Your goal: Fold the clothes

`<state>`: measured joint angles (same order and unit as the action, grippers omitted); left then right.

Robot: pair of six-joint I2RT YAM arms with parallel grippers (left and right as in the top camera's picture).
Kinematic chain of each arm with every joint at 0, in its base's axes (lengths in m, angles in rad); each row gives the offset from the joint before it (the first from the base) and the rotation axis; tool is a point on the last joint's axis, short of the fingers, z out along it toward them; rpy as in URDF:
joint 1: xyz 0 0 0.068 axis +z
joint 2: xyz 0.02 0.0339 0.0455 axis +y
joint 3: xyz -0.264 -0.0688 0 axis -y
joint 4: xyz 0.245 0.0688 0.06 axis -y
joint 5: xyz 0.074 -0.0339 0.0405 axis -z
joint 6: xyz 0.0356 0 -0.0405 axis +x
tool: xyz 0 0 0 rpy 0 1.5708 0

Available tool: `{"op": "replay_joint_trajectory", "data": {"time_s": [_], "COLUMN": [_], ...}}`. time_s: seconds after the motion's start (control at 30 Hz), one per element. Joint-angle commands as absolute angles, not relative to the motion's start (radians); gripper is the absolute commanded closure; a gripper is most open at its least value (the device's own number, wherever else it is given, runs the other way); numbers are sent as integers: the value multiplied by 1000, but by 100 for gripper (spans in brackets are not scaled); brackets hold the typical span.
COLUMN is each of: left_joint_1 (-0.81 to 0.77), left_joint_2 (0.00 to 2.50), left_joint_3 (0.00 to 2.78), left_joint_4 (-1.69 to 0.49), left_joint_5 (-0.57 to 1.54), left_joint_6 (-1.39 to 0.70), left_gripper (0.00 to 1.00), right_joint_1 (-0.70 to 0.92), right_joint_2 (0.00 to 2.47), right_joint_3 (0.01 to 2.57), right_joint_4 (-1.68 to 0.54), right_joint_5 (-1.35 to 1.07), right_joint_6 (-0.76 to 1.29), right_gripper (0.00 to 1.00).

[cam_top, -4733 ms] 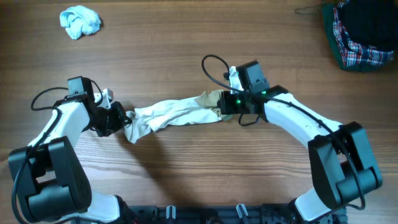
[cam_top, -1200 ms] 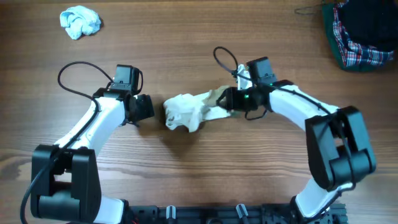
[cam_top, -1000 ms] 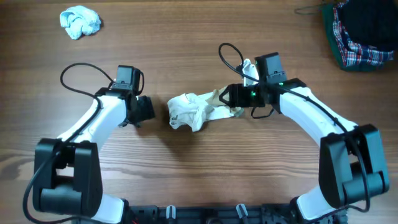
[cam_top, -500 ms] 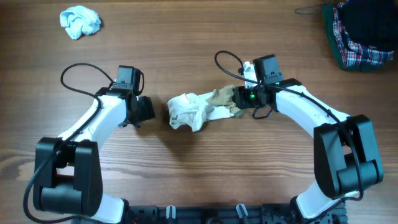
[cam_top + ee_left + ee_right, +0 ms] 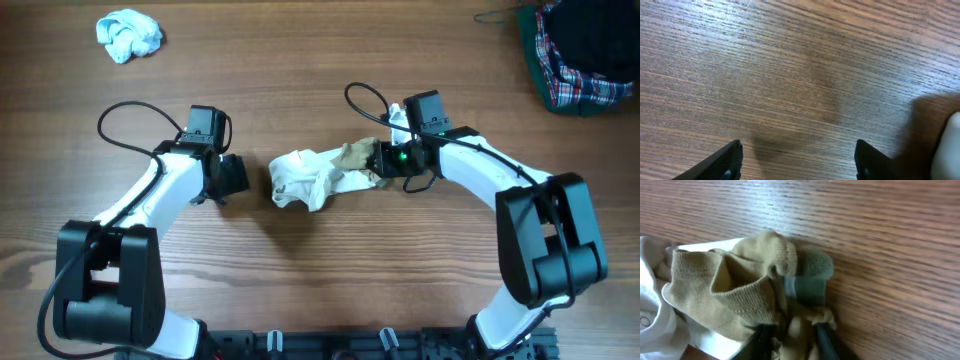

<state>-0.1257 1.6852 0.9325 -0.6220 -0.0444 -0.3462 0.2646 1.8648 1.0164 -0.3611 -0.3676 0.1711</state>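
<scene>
The right hand (image 5: pixel 790 342) is closing on the tan end of the garment (image 5: pixel 305 178), much as it was half a second ago, the arm having barely shifted. The left hand (image 5: pixel 797 160) is released, its fingers (image 5: pixel 726 159) spread over bare counter (image 5: pixel 330 270) just left of the garment. A few seconds earlier that hand held the other end and the garment was stretched long between the two. It now lies bunched near the middle of the counter, a crumpled white heap on the left and a wrinkled tan ribbed part with a green band toward the right hand. At the far right corner a plaid cloth (image 5: pixel 560 75) cradles a dark cloth (image 5: pixel 590 35); whether it lines a basket is unclear. A pale blue cloth (image 5: pixel 128 35) lies balled at the far left.
</scene>
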Motion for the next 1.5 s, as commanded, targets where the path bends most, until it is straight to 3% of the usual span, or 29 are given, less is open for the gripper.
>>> {"op": "replay_joint_trajectory", "data": {"time_s": [0.0,0.33,0.5,0.77,1.03,1.07,1.1,1.13,1.17,1.23,1.47], "left_joint_1": [-121,-121,-121,-122,-122,-122,-122,-122,-122,-122,-121], "left_joint_2": [1698,1698,1698,1698,1698,1698,1698,1698,1698,1698,1674], "left_joint_3": [945,945,945,945,945,945,945,945,945,945,949], "left_joint_4": [-617,-616,-599,-594,-591,-591,-591,-591,-591,-591,-591], "left_joint_5": [-54,-54,-36,-35,-16,-16,-16,-16,-16,-16,-17], "left_joint_6": [-348,-348,-348,-349,-348,-348,-348,-348,-348,-348,-321], "left_gripper": [28,28,28,29,29,29,29,29,29,29,31], "right_joint_1": [267,222,363,562,683,701,719,731,738,737,710], "right_joint_2": [1899,1665,1636,1638,1801,1810,1815,1816,1820,1820,1798], "right_joint_3": [1026,1029,1029,1029,1030,1030,1030,1030,1030,1030,1055], "right_joint_4": [-345,-458,-457,-334,-28,7,23,30,34,43,54], "right_joint_5": [-421,-457,-512,-448,-495,-495,-493,-490,-490,-491,-499], "right_joint_6": [159,151,129,193,297,307,311,311,311,315,307], "right_gripper": [95,96,96,96,95,92,77,49,27,8,0]}}
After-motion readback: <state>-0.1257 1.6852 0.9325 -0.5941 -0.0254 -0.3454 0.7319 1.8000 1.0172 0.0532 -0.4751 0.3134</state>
